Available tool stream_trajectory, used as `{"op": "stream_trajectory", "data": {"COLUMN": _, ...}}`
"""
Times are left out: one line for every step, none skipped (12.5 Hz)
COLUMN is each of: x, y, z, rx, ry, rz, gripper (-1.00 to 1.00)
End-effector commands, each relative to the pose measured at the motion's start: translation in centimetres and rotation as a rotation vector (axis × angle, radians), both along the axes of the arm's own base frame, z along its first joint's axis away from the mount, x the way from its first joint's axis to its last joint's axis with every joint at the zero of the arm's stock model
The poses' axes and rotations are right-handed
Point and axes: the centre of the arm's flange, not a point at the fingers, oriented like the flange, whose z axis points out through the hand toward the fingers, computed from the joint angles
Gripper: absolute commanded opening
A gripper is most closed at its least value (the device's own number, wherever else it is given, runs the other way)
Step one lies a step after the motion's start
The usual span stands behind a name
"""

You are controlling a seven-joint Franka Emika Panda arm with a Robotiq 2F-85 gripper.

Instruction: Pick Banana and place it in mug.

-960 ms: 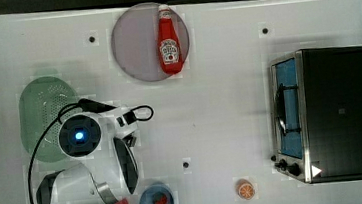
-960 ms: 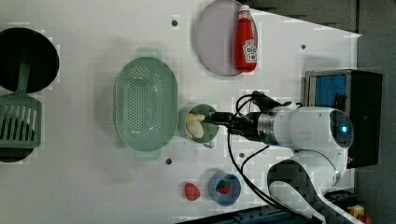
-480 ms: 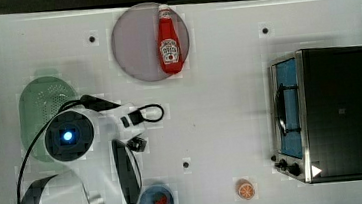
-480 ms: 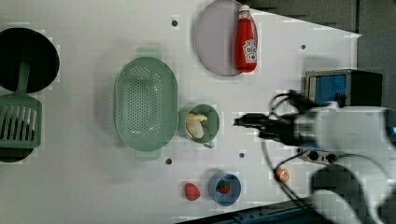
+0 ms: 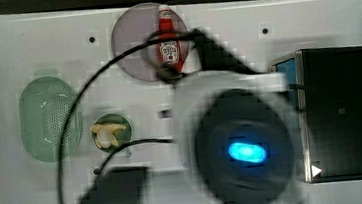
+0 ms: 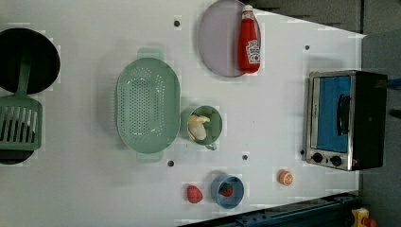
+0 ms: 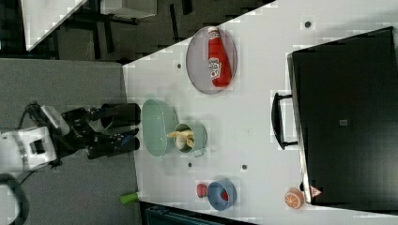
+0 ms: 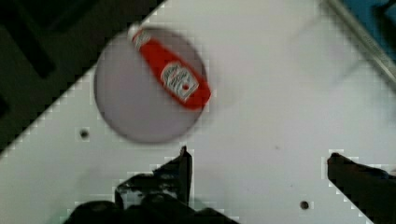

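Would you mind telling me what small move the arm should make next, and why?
Probably none beyond retreating clear and stopping: the banana already lies inside the mug, and the pincer is open, holding nothing, above bare table near the ketchup bottle.

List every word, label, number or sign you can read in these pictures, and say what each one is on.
None can be read.
Ketchup bottle: a white label with print, too blurred to read.
Toaster oven: a small triangular sign at one corner, with no symbol I can make out; the knobs show no legible marks.
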Motion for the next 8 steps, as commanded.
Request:
{"op": "stream_trajectory", "data": {"x": -1.7, "y": -2.5, "z": -1.0, "rx": 0.001, "ry": 0.175, "rz": -0.058, "gripper": 1.00}}
{"op": "stream_trajectory", "data": {"x": -2.0, "y": -3.3, "z": -0.7, "rx": 0.006, "ry": 0.185, "rz": -0.072, "gripper": 1.00}}
{"op": "stream_trajectory", "data": {"x": -2.1, "y": -3.8, "z": -0.6, "rx": 0.010, "ry": 0.190, "rz": -0.082, "gripper": 1.00}}
{"op": "stream_trajectory", "data": {"x": -2.2, "y": -4.3, "z": -0.9, "rx": 0.013, "ry": 0.201, "rz": -0.090, "gripper": 1.00}}
{"op": "stream_trajectory", "data": {"x": -2.2, "y": -4.6, "z": -1.3, "rx": 0.015, "ry": 0.206, "rz": -0.095, "gripper": 1.00}}
{"op": "stream_trajectory", "data": {"x": -2.1, "y": -4.6, "z": -1.5, "rx": 0.016, "ry": 0.212, "rz": -0.096, "gripper": 1.00}}
{"op": "stream_trajectory", "data": {"x": -1.9, "y": -4.6, "z": -1.8, "rx": 0.015, "ry": 0.218, "rz": -0.095, "gripper": 1.00}}
{"op": "stream_trajectory", "data": {"x": -1.8, "y": -4.5, "z": -2.0, "rx": 0.015, "ry": 0.222, "rz": -0.094, "gripper": 1.00}}
